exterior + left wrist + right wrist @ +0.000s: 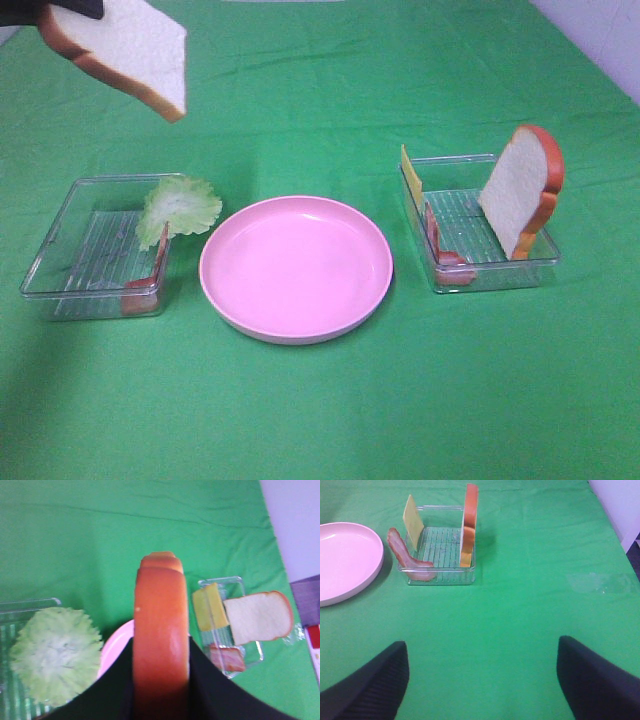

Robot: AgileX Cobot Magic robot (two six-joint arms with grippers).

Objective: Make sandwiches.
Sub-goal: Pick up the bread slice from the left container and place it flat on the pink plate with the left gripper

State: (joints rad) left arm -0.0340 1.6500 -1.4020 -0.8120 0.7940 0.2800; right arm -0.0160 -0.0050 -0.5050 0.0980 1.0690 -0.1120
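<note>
A white bread slice (pixel 125 50) with orange-brown crust hangs high over the table's far left, my left gripper (pixel 70 8) shut on it. In the left wrist view its crust edge (pixel 161 630) stands between the black fingers (pixel 107 695). Pale green lettuce (pixel 180 205) leans in the left clear tray (pixel 60 250) with a bacon strip (pixel 150 275). The right clear tray (pixel 490 265) holds yellow cheese (pixel 410 172), bacon (pixel 440 245) and an upright bread slice (pixel 522 190). My right gripper (pixel 482 680) stands open and empty over bare cloth, short of that tray (pixel 440 545).
A pink round plate (pixel 295 265) with nothing on it sits between the two trays on the green cloth. The cloth's right edge meets a white surface (pixel 600 30) at the back right.
</note>
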